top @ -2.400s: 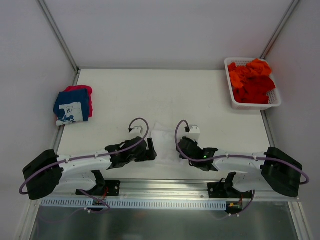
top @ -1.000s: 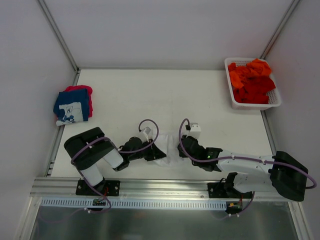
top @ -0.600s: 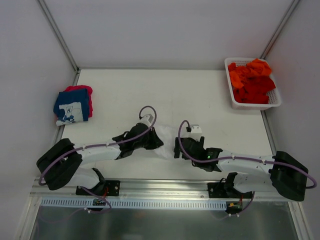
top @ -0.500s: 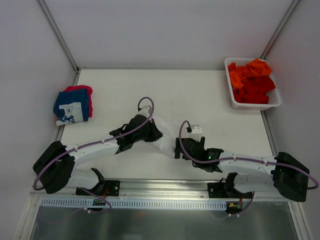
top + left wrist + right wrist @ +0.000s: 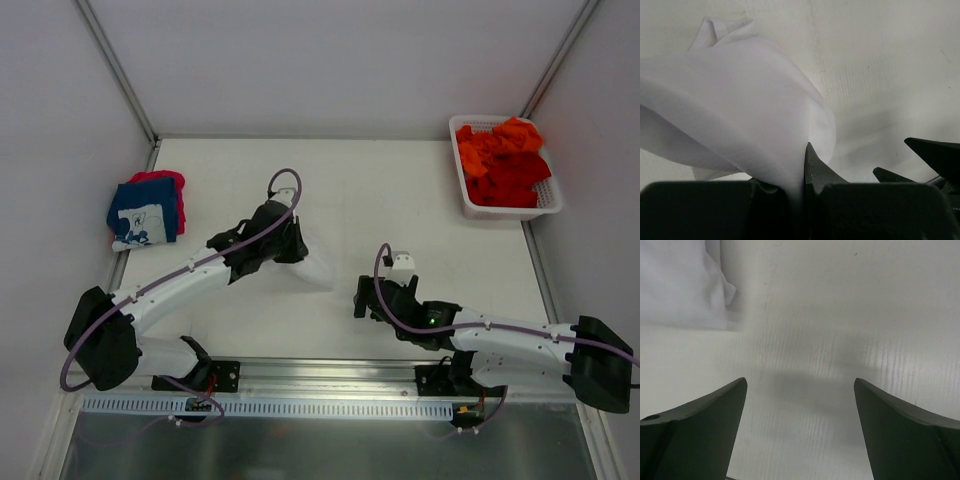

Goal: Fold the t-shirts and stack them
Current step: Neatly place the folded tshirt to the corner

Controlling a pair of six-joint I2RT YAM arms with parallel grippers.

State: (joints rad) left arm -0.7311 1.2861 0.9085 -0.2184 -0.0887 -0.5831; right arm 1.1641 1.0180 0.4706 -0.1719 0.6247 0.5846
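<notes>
Left hand (image 5: 799, 176) pinches white tee (image 5: 740, 100) by one edge, right hand (image 5: 800, 405) gapes empty over desk (image 5: 840, 315): single-point hold may let folds sag open.

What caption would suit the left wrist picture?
Left gripper pinching a fold of the white t-shirt, pale table behind.

Soft matt cloth on the white tee (image 5: 740, 100), with smooth broad folds and no sheen, caught in the matt black plastic jaws of the left gripper (image 5: 799, 172). The bench (image 5: 840, 315) is matt white with fine ribbed lines running through it. The right gripper (image 5: 800, 390) is dull dark plastic too. The basket (image 5: 512, 212) is white plastic lattice, with crumpled orange and red tees (image 5: 505, 165) in it, cloth again. The navy tee (image 5: 150, 200) is matt cloth with a flat white print. A brushed metal rail (image 5: 330, 375) runs along the near edge.
</notes>
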